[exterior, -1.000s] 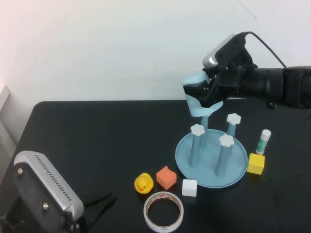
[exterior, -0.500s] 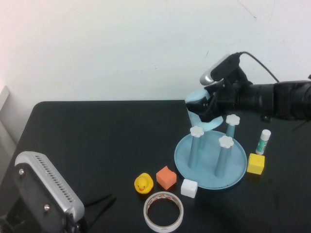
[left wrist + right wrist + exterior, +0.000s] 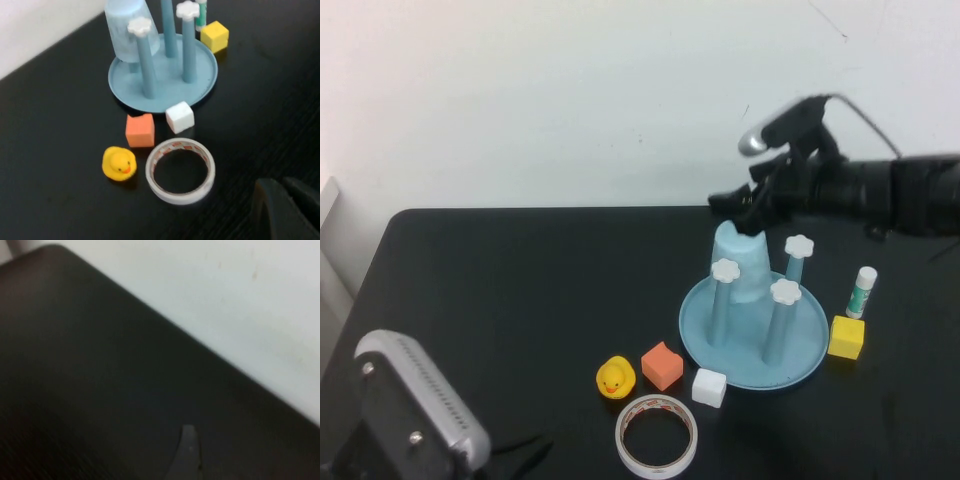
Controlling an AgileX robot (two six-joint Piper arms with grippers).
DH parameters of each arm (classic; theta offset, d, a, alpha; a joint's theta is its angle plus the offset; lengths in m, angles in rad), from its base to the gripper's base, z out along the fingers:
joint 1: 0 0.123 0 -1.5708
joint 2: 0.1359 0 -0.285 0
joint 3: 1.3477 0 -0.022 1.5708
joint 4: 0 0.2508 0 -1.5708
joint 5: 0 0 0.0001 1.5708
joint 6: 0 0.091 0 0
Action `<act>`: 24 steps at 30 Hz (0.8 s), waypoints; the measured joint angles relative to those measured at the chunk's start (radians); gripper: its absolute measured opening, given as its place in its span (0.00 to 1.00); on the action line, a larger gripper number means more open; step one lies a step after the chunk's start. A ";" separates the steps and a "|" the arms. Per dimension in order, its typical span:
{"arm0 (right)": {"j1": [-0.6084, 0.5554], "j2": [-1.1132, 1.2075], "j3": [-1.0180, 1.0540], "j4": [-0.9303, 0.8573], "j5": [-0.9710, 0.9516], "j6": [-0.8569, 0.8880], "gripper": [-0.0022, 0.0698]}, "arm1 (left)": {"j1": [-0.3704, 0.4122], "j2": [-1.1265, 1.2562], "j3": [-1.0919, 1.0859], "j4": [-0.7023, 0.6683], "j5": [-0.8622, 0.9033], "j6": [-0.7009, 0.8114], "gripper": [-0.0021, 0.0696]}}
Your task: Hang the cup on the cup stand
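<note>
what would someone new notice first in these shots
The light blue cup sits upside down over the cup stand's back post. The right gripper hovers open just above it. The left gripper is parked shut at the near left, by the tape ring.

Open black table point(image 3: 500, 290) left of cup stand point(image 3: 755, 345); duck point(image 3: 615, 378), cubes point(image 3: 663, 366), tape ring point(image 3: 657, 435) crowding its near side.

I work at a black table point(image 3: 520, 300) with a matte top that fills the lower part of the high view. Behind it a plain white wall point(image 3: 570, 100) takes up the whole upper part, evenly lit, with a few faint marks toward the upper right.
</note>
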 joint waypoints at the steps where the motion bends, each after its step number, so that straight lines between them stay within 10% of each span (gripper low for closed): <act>1: 0.000 -0.017 0.000 -0.027 0.000 0.026 0.85 | 0.000 -0.014 0.000 0.000 0.011 -0.008 0.03; 12: 0.000 -0.416 0.094 -0.381 0.069 0.473 0.10 | 0.000 -0.367 0.000 0.396 0.301 -0.382 0.03; 24: 0.000 -0.969 0.526 -0.106 0.076 0.179 0.03 | 0.000 -0.508 0.000 0.677 0.488 -0.647 0.03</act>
